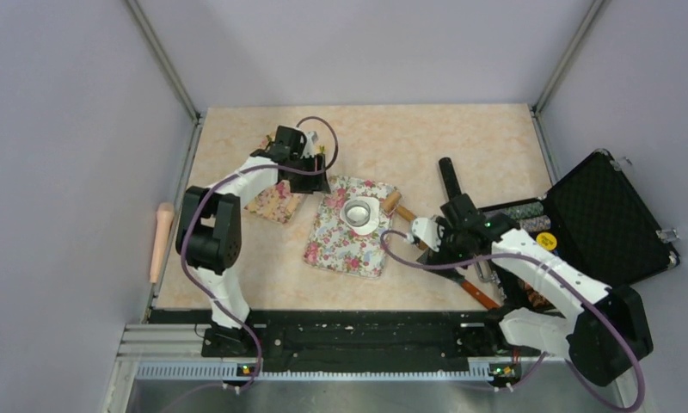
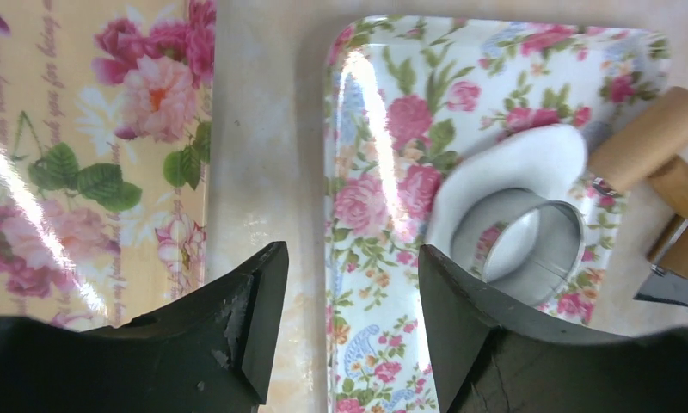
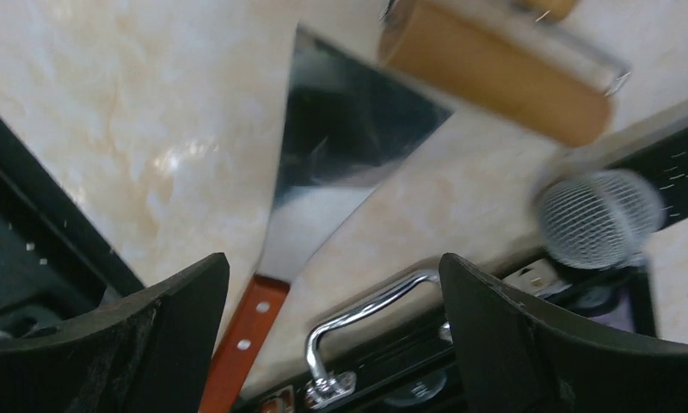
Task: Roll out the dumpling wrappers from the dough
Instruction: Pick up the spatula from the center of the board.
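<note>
Left gripper (image 2: 349, 331): jaws spread wide, grasping nothing, hanging over the left edge of a glossy rectangular rose-patterned tray (image 2: 392, 103) and the strip of beige marbled desk (image 2: 263, 172) beside it. Left of that strip: yellow floral tray (image 2: 91, 129). On the rose tray's far right part: white dough piece (image 2: 530, 159) curving round a steel ring cutter (image 2: 564, 258); whether a cut dumpling wrapper lies inside the ring cannot be told. Wooden roller (image 2: 650, 138) just right of the dough.

Right gripper (image 3: 332, 301): jaws released, empty, above a steel scraper with orange handle (image 3: 340, 138). Around it: the roller, a round wire-mesh microphone head, an open black case (image 1: 607, 224) to the right.
</note>
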Controlling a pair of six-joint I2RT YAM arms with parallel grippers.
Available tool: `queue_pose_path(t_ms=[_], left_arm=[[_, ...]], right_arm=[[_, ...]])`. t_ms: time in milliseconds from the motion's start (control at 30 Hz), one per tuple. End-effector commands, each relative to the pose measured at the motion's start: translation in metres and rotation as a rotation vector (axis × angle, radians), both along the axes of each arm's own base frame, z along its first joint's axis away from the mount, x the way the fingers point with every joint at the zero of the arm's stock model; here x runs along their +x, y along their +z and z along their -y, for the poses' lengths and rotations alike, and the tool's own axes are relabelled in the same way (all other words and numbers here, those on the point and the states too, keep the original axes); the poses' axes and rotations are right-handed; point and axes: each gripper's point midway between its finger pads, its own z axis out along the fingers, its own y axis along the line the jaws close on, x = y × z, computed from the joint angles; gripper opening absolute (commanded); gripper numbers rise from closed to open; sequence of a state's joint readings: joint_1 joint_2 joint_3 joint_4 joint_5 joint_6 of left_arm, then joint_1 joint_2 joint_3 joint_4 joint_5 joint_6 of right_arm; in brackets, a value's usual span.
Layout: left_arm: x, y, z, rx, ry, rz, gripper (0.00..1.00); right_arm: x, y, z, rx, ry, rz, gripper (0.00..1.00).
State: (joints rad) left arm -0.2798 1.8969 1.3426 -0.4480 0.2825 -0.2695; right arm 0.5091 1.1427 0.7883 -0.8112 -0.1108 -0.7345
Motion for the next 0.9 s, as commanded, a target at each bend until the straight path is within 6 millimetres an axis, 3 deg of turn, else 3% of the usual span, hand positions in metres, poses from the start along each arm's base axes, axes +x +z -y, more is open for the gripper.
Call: queue_pose_path(t_ms=[0, 200, 367, 567, 667, 733, 867], left_arm=[[0.009, 0.067, 0.007, -0.068, -0.087, 0.191, 0.63], [-0.001, 0.093, 0.004, -0.054, -0.172, 0.276, 0.63], [-0.008, 0.106, 0.006, -0.071, -0.214, 0.303, 0.63], [-0.008, 0.116, 0.008, -0.083, -0.209, 0.324, 0.63], [-0.007, 0.117, 0.009, -0.089, -0.211, 0.330, 0.63], [-0.008, 0.119, 0.011, -0.097, -0.224, 0.334, 0.64], [-0.008, 0.125, 0.013, -0.102, -0.249, 0.351, 0.64]], right_arm=[[-0.025, -0.016, 0.034, -0.119, 0.012, -0.015, 0.90], [-0.047, -0.045, 0.070, -0.241, -0.025, -0.075, 0.89], [-0.056, -0.058, 0.083, -0.260, -0.057, -0.165, 0.86], [-0.072, -0.078, 0.089, -0.300, -0.041, -0.310, 0.73], [-0.079, -0.085, 0.080, -0.262, -0.010, -0.384, 0.60], [-0.073, -0.085, 0.074, -0.247, -0.018, -0.396, 0.35], [-0.048, -0.065, 0.066, -0.235, -0.066, -0.344, 0.05]])
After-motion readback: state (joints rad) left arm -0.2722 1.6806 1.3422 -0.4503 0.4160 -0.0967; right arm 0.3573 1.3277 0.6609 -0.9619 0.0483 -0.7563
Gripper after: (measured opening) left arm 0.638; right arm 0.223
